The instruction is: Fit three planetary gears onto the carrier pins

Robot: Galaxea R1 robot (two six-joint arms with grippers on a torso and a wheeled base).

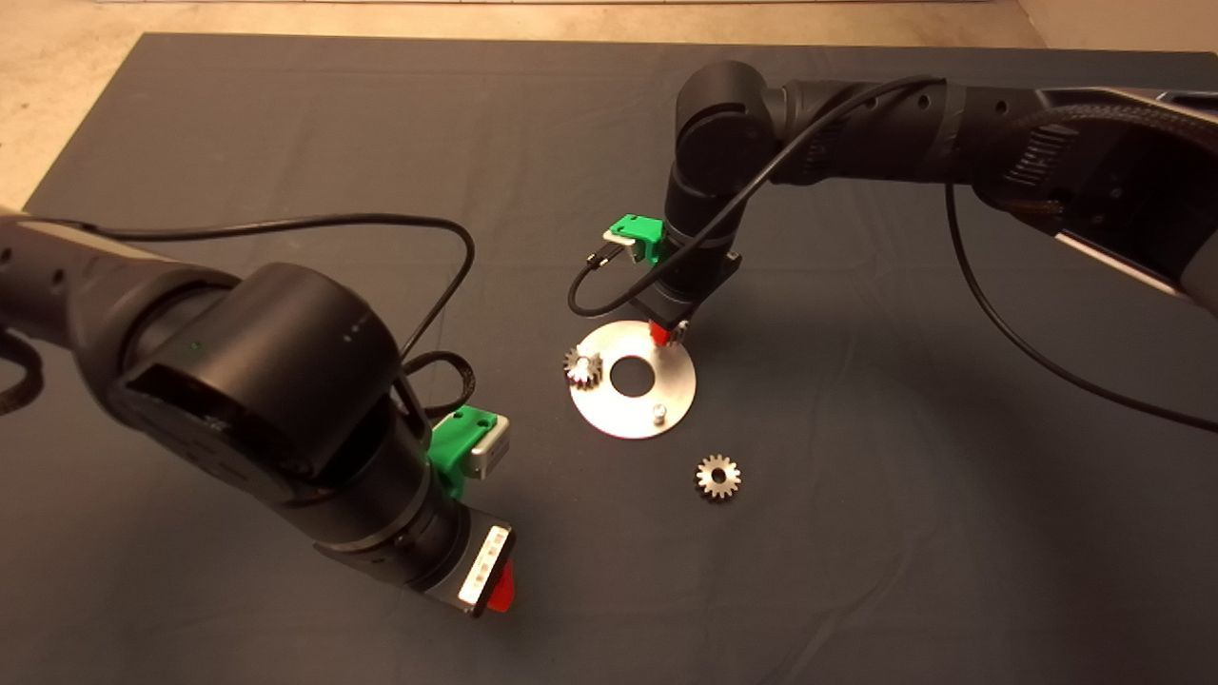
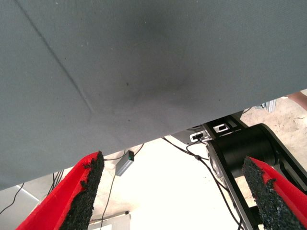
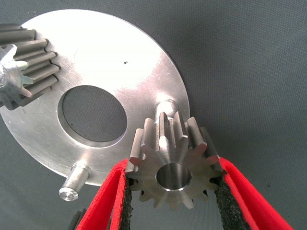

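The shiny round disc (image 1: 609, 404) lies mid-mat with its three carrier pins. One planetary gear (image 1: 582, 366) sits on the left pin. The near pin (image 1: 658, 412) is bare. My right gripper (image 1: 664, 333) is over the disc's far edge, shut on a second gear (image 1: 678, 330). In the right wrist view this gear (image 3: 172, 167) is held between the red fingers (image 3: 103, 201) right at the third pin (image 3: 165, 106), its centre hole empty. The seated gear (image 3: 24, 62) and the bare pin (image 3: 76, 182) show there too. A third gear (image 1: 717, 477) lies loose on the mat.
My left gripper (image 1: 495, 585) is open and empty near the mat's front edge, left of the disc. Its wrist view shows its fingers (image 2: 81, 187) spread over the mat's edge (image 2: 144, 139) and the floor with cables. The right arm's cable (image 1: 609, 285) hangs beside the disc.
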